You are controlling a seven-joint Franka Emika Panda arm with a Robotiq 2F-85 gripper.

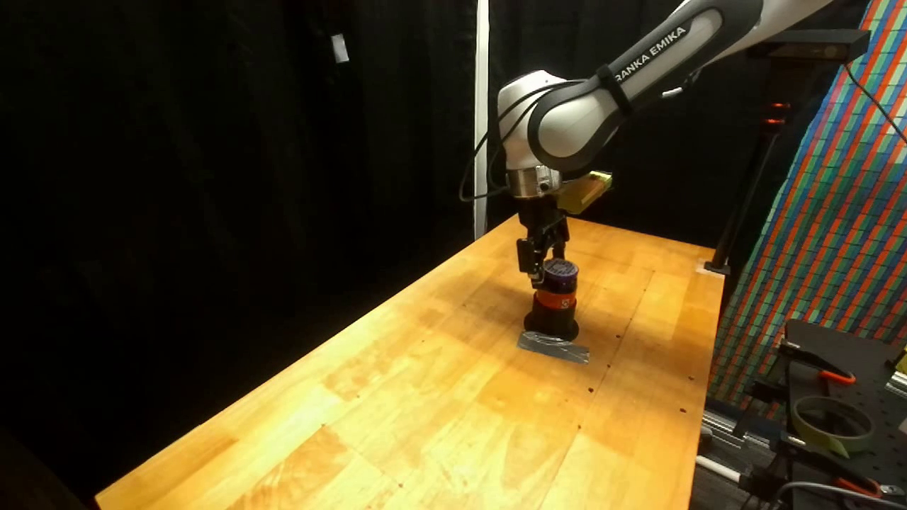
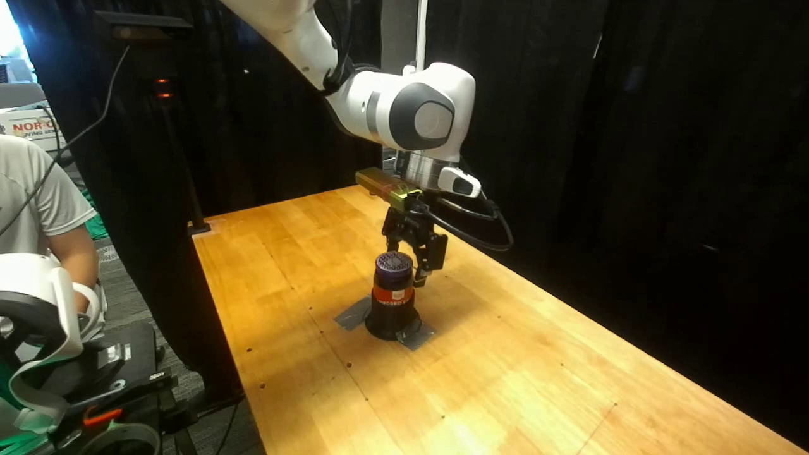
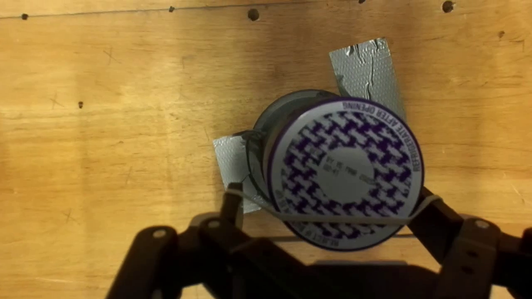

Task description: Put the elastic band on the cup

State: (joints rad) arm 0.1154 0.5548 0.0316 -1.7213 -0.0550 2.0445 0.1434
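Note:
The cup is a dark upright jar with an orange-red stripe and a purple-and-white patterned lid, on the wooden table in both exterior views (image 1: 556, 300) (image 2: 393, 296). The wrist view shows its lid (image 3: 347, 174) from above. My gripper (image 3: 333, 193) is open, pointing down, with its fingertips spread to either side of the lid; it also shows in both exterior views (image 1: 547, 270) (image 2: 406, 264). A pale elastic band (image 3: 347, 219) is stretched between the fingertips. One strand crosses the lid and bends near the rim; I cannot tell where the rest of the loop runs.
Grey tape strips (image 3: 370, 70) (image 1: 554, 347) lie at the cup's flared base on the wooden table (image 2: 505, 373). A thin dark post (image 2: 183, 170) stands at the table's far corner. A person (image 2: 38, 189) sits beside the table. Dark curtains hang behind.

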